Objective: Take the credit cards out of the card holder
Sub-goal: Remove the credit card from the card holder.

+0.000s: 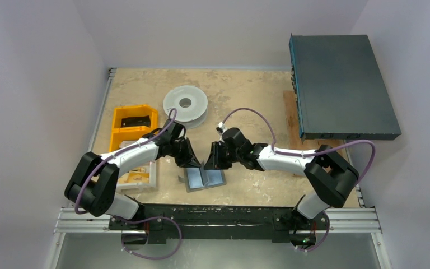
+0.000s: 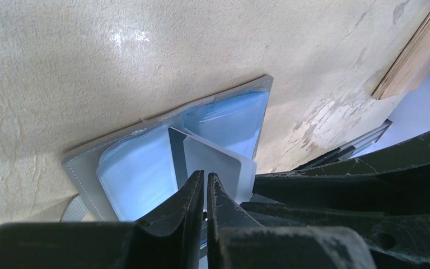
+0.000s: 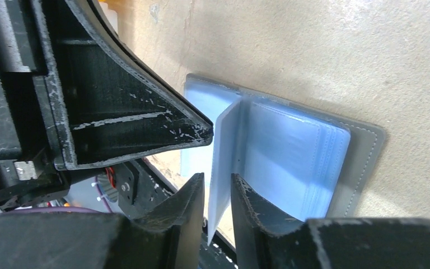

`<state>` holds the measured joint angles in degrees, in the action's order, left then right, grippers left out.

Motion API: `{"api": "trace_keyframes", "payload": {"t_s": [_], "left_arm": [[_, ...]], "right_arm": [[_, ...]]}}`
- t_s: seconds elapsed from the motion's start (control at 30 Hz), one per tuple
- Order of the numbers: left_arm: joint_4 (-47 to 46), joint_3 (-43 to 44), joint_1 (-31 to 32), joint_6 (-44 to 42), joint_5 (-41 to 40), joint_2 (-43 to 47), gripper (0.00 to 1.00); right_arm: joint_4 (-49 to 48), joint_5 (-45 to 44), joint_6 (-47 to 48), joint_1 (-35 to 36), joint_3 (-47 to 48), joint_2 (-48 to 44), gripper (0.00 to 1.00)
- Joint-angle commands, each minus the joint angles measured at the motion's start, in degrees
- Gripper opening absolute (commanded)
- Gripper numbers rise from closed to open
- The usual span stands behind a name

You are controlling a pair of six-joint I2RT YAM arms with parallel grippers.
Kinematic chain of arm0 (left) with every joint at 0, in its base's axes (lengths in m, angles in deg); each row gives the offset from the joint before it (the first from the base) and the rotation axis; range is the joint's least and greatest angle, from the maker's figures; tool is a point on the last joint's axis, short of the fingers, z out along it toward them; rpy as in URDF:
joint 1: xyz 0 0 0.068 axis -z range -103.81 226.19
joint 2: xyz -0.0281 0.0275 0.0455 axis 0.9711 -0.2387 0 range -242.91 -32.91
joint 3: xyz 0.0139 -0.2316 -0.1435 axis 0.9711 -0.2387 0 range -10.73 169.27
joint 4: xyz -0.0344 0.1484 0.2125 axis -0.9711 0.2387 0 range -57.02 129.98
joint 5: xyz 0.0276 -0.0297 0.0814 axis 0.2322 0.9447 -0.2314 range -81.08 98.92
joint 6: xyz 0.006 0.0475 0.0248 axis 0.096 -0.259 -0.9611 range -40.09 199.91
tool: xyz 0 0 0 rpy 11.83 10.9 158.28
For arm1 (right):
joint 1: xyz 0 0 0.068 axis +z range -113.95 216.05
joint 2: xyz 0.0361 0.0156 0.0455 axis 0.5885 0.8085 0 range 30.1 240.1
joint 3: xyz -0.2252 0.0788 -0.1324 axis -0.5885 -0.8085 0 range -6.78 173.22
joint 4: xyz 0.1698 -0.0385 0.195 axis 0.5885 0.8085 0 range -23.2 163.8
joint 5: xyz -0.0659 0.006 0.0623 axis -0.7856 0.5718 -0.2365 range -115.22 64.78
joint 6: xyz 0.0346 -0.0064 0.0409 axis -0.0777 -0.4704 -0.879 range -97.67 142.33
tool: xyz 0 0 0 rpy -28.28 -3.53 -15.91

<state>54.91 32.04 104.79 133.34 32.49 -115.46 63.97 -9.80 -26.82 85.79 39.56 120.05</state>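
The slate-grey card holder [image 1: 217, 180] [image 2: 84, 168] [image 3: 364, 168] lies open and flat on the table between the arms, showing pale blue plastic sleeves. One sleeve [image 2: 215, 162] [image 3: 224, 145] stands upright from its middle. My left gripper [image 1: 195, 163] [image 2: 205, 175] is shut and empty, its tip against that sleeve's left side. My right gripper [image 1: 211, 162] [image 3: 217, 179] straddles the same sleeve lower down, its jaws apart with a gap on each side. I cannot make out the credit cards apart from the sleeves.
A pale grey round spool [image 1: 185, 103] stands behind the arms. Yellow bins [image 1: 131, 134] with a black item [image 1: 134, 120] sit at the left, a white tray [image 1: 140, 176] in front of them. A dark blue box [image 1: 341, 84] rests on a wooden board [image 1: 290, 117] at the right.
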Motion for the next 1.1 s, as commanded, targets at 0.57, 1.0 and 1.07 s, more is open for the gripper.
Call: {"api": "trace_keyframes", "payload": {"t_s": [0.57, 1.0, 1.07], "left_arm": [[-3.17, -2.02, 0.21, -1.06, -0.89, -1.67, 0.14], [-12.10, -7.45, 0.20, 1.39, 2.73, -1.48, 0.23], [-13.31, -8.08, 0.18, 1.74, 3.30, -1.67, 0.23]], "right_arm": [[11.42, -13.31, 2.99, -0.20, -1.60, -3.57, 0.16], [12.53, -13.66, 3.91, 1.86, 2.26, -5.24, 0.17], [12.21, -13.35, 3.81, 2.11, 2.90, -3.65, 0.16]]}}
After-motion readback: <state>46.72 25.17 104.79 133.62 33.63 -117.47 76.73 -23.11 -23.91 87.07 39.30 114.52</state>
